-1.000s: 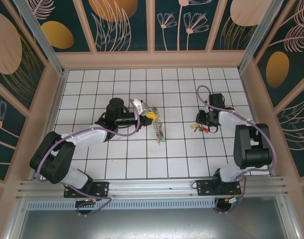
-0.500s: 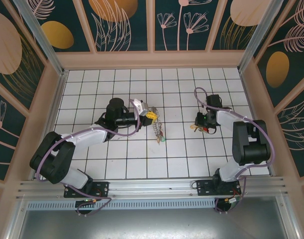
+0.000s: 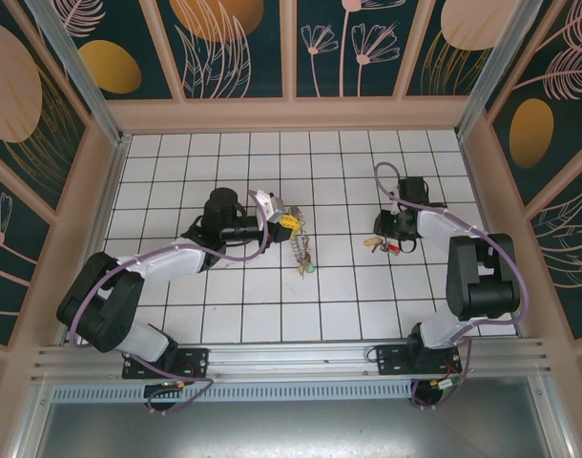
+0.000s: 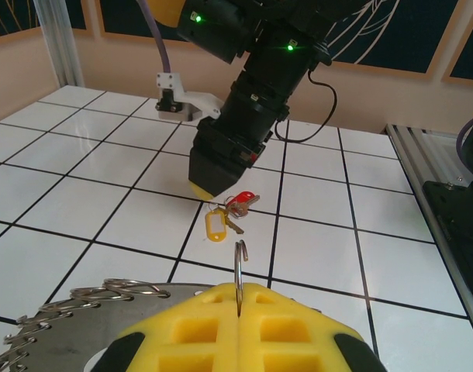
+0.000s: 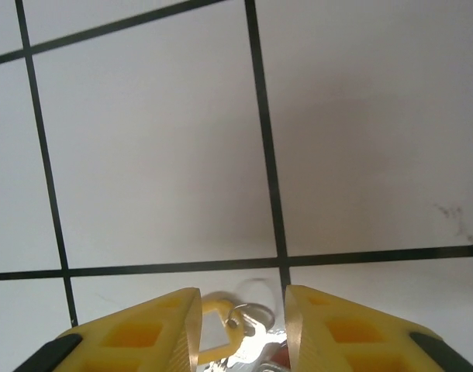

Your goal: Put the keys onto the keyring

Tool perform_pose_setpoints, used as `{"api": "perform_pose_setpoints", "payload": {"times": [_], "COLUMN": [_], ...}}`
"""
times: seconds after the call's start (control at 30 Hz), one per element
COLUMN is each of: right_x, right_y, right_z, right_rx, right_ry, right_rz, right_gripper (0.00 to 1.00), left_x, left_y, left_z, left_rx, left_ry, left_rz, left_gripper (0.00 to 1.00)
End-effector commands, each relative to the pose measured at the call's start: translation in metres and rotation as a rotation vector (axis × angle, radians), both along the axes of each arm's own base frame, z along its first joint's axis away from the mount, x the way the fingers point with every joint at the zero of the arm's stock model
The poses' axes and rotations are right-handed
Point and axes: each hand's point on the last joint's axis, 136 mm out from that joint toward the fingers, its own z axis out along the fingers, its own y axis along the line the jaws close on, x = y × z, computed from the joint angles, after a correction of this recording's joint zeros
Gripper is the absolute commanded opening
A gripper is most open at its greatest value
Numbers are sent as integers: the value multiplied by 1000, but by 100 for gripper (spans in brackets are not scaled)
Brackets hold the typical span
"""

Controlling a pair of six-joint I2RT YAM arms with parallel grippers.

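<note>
My left gripper (image 3: 287,220) is shut on the keyring (image 3: 301,248), which hangs down from it over the tiles with a green-headed key (image 3: 310,268) at its low end. In the left wrist view a thin silver wire of the keyring (image 4: 239,267) stands up from between the closed yellow pads (image 4: 198,325), and its beaded rim (image 4: 81,298) shows at lower left. Loose keys (image 4: 240,203) with a red head and a yellow tag (image 4: 215,226) lie on the floor under my right gripper (image 3: 386,239). That gripper (image 5: 240,325) is open, its fingers either side of the yellow tag (image 5: 213,329).
White tiled floor (image 3: 348,296) with black grid lines, fenced by low tan walls (image 3: 291,114). An aluminium rail (image 3: 291,358) runs along the near edge by the arm bases. A purple cable (image 3: 382,176) loops above the right wrist.
The right arm swayed slightly left and came back over the loose keys. The left arm and the keyring have stayed where they were.
</note>
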Motion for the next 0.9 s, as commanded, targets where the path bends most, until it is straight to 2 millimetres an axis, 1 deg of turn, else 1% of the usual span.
{"api": "perform_pose_setpoints", "payload": {"times": [0.0, 0.13, 0.2, 0.33, 0.43, 0.63, 0.7, 0.87], "right_x": [9, 0, -3, -8, -12, -19, -20, -24], "right_y": [3, 5, 6, 9, 11, 14, 17, 19], "right_z": [1, -15, -18, -15, -13, -14, -14, -15], "right_rx": [35, 46, 54, 70, 83, 87, 94, 73], "right_ry": [-9, 54, 59, 59, 63, 91, 96, 107], "right_rz": [12, 24, 26, 31, 36, 39, 47, 50], "right_gripper": [35, 35, 35, 33, 30, 25, 21, 19], "left_x": [-2, -2, -2, -2, -2, -1, 0, 0], "left_y": [-3, -3, -3, -4, -4, -5, -5, -6], "left_z": [23, 22, 23, 22, 21, 21, 21, 20], "left_rx": [-37, -35, -36, -34, -32, -32, -30, -28], "left_ry": [-74, -72, -73, -71, -71, -71, -71, -67], "left_rz": [-18, -20, -19, -22, -21, -25, -24, -28], "left_gripper": [0, 0, 0, 0, 0, 0, 0, 0]}}
